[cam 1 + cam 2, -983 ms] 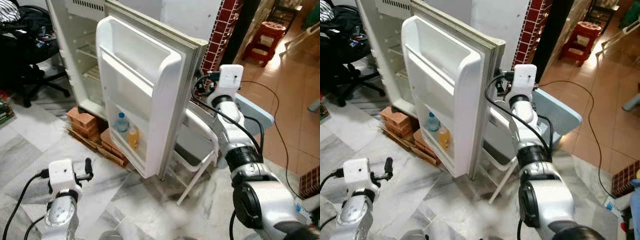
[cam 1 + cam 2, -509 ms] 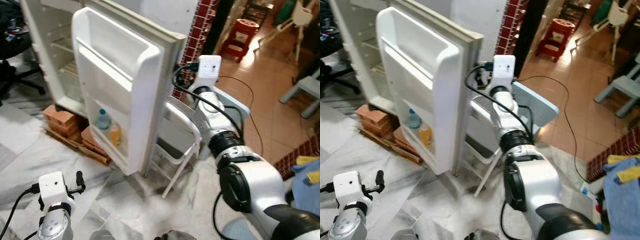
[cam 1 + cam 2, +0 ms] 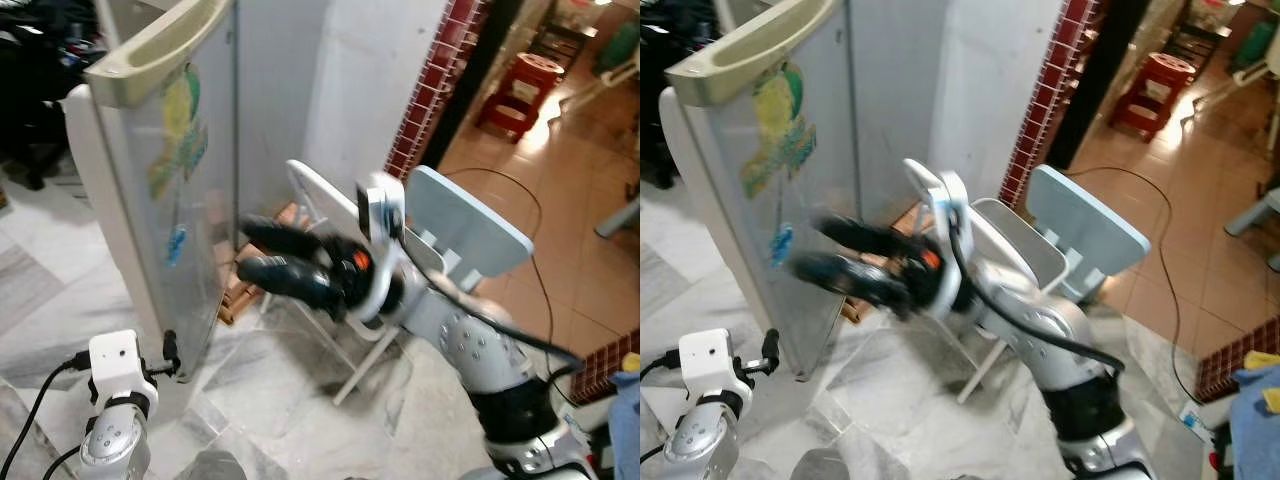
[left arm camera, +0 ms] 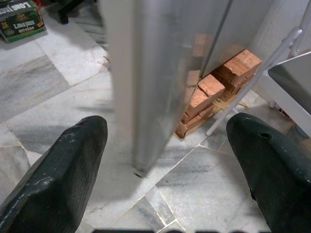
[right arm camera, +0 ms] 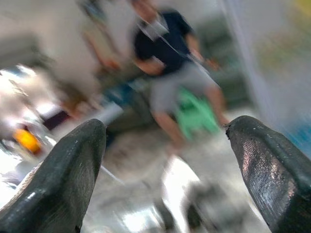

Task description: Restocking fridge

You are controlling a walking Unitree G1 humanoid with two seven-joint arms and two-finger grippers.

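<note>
Fridge door (image 3: 170,170): pale grey outer face with colourful stickers, standing at the robot's left.
Right gripper (image 3: 262,255): blurred, fingers apart, empty, beside the door.
Left gripper (image 4: 165,160): fingers spread, well above the door's bottom edge.

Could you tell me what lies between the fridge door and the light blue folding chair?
In the left eye view, the right gripper, open and empty, crosses between fridge door and folding chair.

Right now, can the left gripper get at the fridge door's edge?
Probably yes. The left gripper is open, well above the floor, and the fridge door edge stands straight ahead between its fingers with bare floor in between. The right gripper swings higher, clear of it.
</note>
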